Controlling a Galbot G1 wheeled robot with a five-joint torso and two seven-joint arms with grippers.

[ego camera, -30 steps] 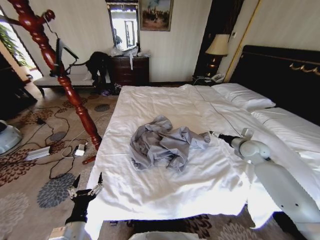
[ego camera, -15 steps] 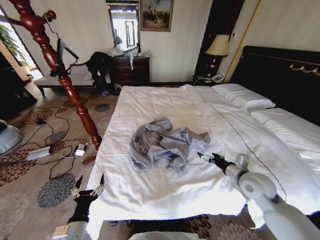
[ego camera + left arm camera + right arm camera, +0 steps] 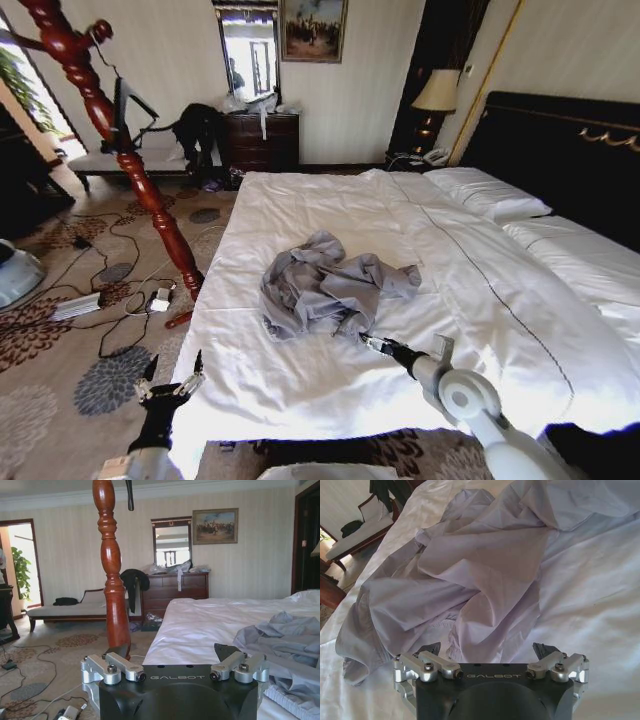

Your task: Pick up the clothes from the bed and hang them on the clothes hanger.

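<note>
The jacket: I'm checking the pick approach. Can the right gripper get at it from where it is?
Probably yes. The right gripper sits over the bed at the near edge of the jacket, jaws open toward the cloth, with nothing between them.

Crinkly, perhaps satiny grey clothes [image 3: 325, 287], smooth white cotton-like bed [image 3: 450, 250], glossy wood stand [image 3: 130, 160]

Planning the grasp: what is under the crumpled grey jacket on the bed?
The grey jacket lies directly on the white sheet of the bed. Whatever its folds cover cannot be seen. The right tool sits at its near edge.
</note>
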